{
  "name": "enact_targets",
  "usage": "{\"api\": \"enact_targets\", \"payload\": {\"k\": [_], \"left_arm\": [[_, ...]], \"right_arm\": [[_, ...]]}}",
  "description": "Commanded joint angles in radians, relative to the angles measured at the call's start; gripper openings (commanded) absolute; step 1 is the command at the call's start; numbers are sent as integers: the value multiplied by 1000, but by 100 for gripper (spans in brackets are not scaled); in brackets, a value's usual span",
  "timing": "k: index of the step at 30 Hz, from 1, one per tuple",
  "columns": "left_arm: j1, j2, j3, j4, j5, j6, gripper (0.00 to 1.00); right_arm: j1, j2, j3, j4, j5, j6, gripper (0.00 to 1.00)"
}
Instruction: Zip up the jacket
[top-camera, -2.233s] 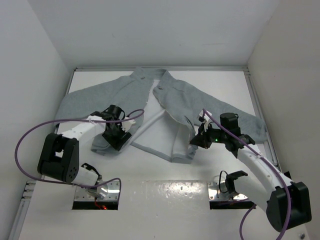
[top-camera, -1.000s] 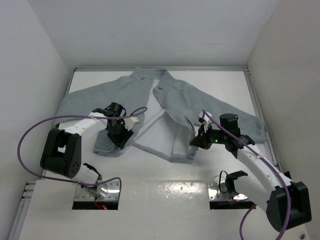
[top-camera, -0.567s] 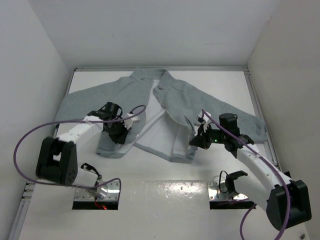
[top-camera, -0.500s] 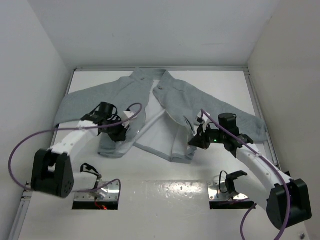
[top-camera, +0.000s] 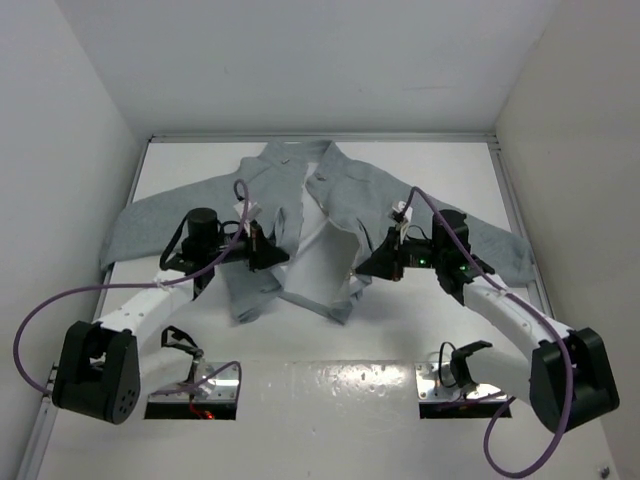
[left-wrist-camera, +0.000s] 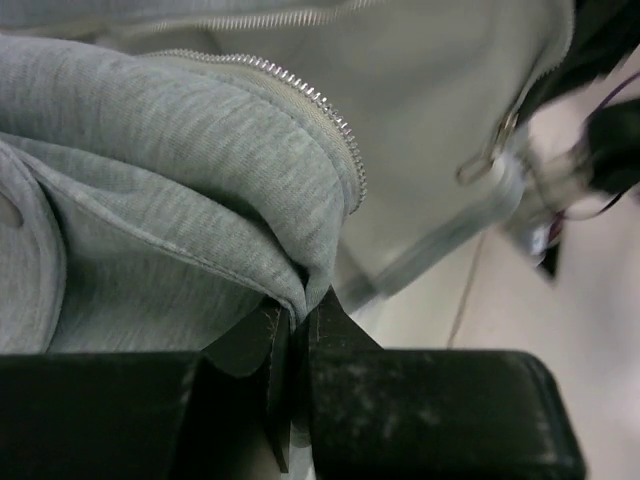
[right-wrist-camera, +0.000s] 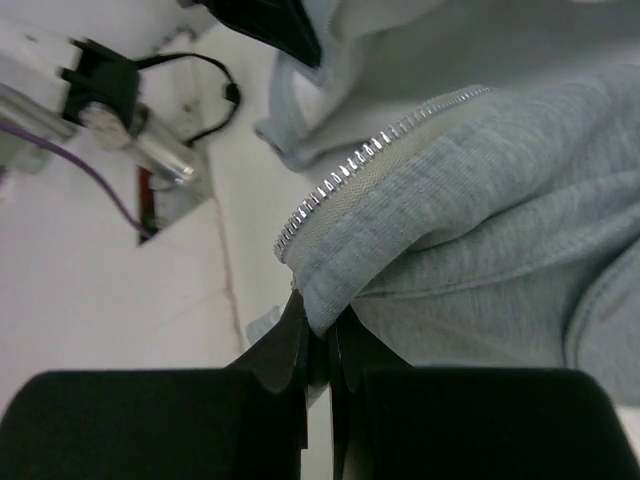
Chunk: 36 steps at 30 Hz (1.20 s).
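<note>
From above: shows the jacket (top-camera: 350, 195) spread open on the table (top-camera: 450, 160), collar at the far end, hem toward the arms, zipper line running far to near. Puts the left gripper (top-camera: 282, 259) on the lower inner edge of the panel on its side and the right gripper (top-camera: 360, 268) on the matching edge opposite, both lifting their corners, with a gap of pale lining between. Suggests a coming move that turns on bringing these two bottom ends together, each arm about equally near its own edge.

From the left wrist: finds the fingers (left-wrist-camera: 250, 345) shut on a fold of grey fleece just below the left zipper teeth (left-wrist-camera: 318, 110). Catches a metal pull (left-wrist-camera: 488, 155) on the edge across the gap, too small to make out from above.

From the right wrist: finds the fingertips (right-wrist-camera: 285, 345) pinched closed on the hem corner just under the right zipper teeth (right-wrist-camera: 380, 150). Shows no slider within this frame.
</note>
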Motion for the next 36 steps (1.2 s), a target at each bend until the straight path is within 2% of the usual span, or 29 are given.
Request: {"api": "enact_targets", "payload": {"k": [1, 6, 11, 17, 25, 36], "left_arm": [[-12, -56, -56, 519, 101, -444, 0], [-75, -67, -88, 758, 12, -584, 0], [-162, -110, -155, 832, -25, -594, 0], [-207, -111, -191, 929, -37, -643, 0], [-236, -91, -182, 940, -28, -653, 0], [-276, -73, -172, 927, 1, -624, 0]], "right_arm": [[43, 45, 21, 336, -158, 204, 0], [98, 80, 30, 343, -192, 195, 0], [109, 94, 27, 407, -200, 278, 0], [125, 110, 36, 487, -197, 376, 0], [138, 106, 27, 591, -189, 451, 0], [164, 120, 39, 624, -195, 479, 0]]}}
